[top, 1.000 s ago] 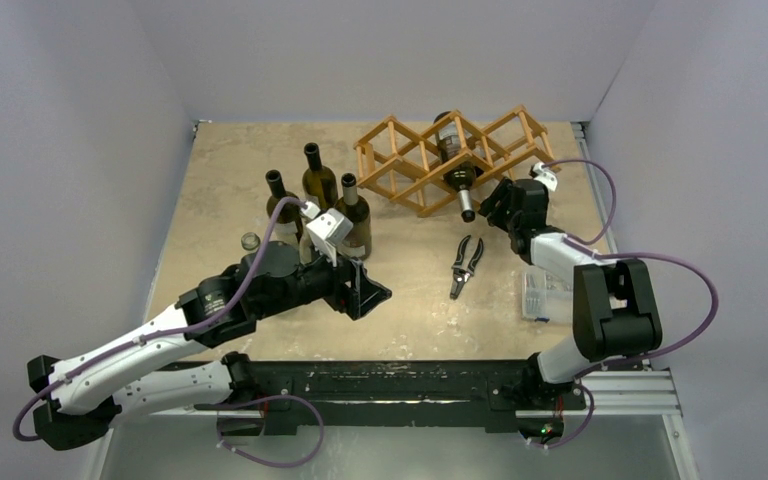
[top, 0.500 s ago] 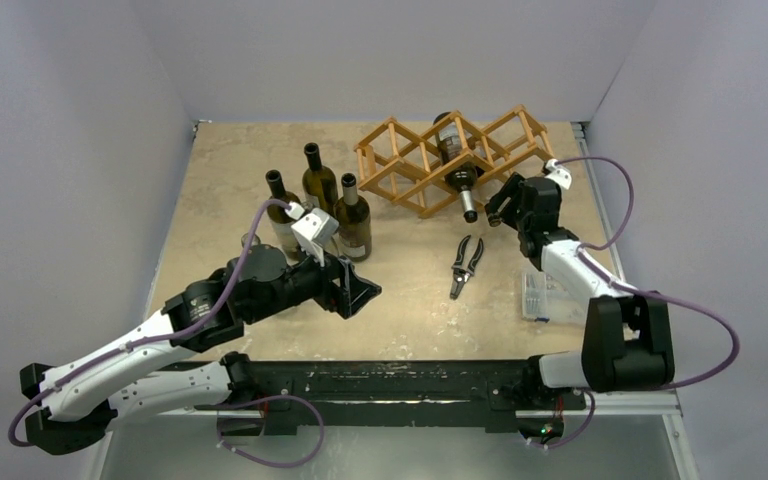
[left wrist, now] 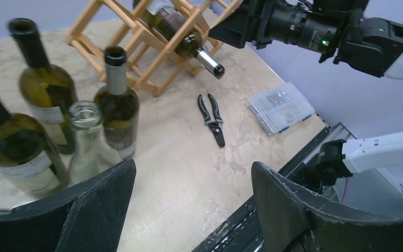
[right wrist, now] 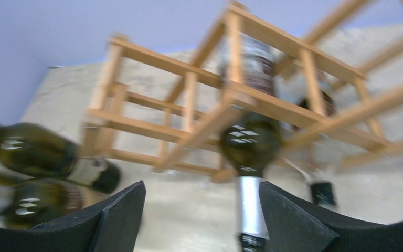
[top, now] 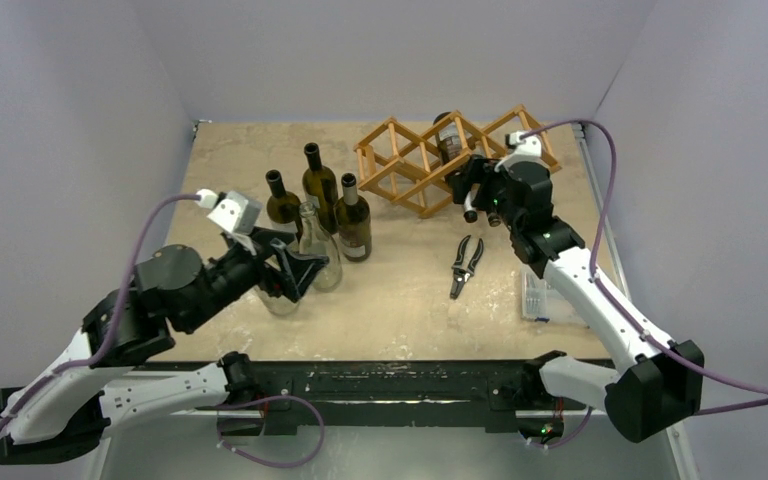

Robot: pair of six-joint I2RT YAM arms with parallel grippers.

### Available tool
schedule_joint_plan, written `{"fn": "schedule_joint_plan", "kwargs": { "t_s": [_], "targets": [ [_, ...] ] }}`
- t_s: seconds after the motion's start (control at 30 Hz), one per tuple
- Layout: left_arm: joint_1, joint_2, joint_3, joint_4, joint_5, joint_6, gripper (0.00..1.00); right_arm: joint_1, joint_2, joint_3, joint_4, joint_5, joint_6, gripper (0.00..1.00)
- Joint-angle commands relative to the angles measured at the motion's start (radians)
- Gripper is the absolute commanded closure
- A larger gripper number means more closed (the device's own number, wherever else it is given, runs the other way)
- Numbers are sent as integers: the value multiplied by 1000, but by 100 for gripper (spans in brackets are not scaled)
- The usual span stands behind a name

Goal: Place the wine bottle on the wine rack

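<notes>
**Two bottles racked, right gripper open at their necks**

Nearest the bases, the left gripper (left wrist: 191, 178) hangs high over the table with its fingers spread wide and nothing between them. It sits just beside a clear bottle (top: 312, 252). Three dark bottles (top: 317, 182) stand close behind that, all upright. To the right lie pliers (top: 467, 265) and, near the table's right edge, a clear box (top: 540, 296).

Further back, the right gripper (right wrist: 202, 189) is at the front of the rack (top: 400, 165). Its fingers are parted and grip nothing. One of the bottles lies in a middle cell of the rack, resting on the bars. Its neck pokes out towards the arms and slopes down into the gap, close to the gripper's right finger. Whether that finger touches the foil I cannot tell.

The placing looks done, and the step in hand seems to be moving off to the next bottle. The next move calls for the right arm to go left towards the standing bottles without catching a neck, or a bottle could be pulled out of the rack. The left gripper is drawing up and away from the standing bottles
</notes>
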Motion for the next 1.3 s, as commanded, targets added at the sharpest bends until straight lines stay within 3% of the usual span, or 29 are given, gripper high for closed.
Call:
{"fn": "schedule_joint_plan", "kwargs": {
  "t_s": [0.0, 0.07, 0.3, 0.57, 0.97, 1.27],
  "targets": [
    [-5, -48, 61, -112, -134, 54, 19, 143, 37, 178, -57, -27, -80, 12],
    [-5, -59, 65, -135, -159, 41, 18, 222, 86, 256, -79, -32, -87, 2],
    [-5, -74, 40, -143, -163, 14, 18, 407, 261, 461, -46, -36, -86, 1],
    [-5, -59, 13, -106, -157, 23, 17, 546, 407, 639, -139, 154, -133, 2],
    [-5, -64, 7, -66, -141, 46, 15, 557, 532, 751, -210, 194, -192, 27],
    [-5, -71, 6, -79, -128, 35, 16, 561, 535, 735, -233, 214, -204, 62]
  ]
}}
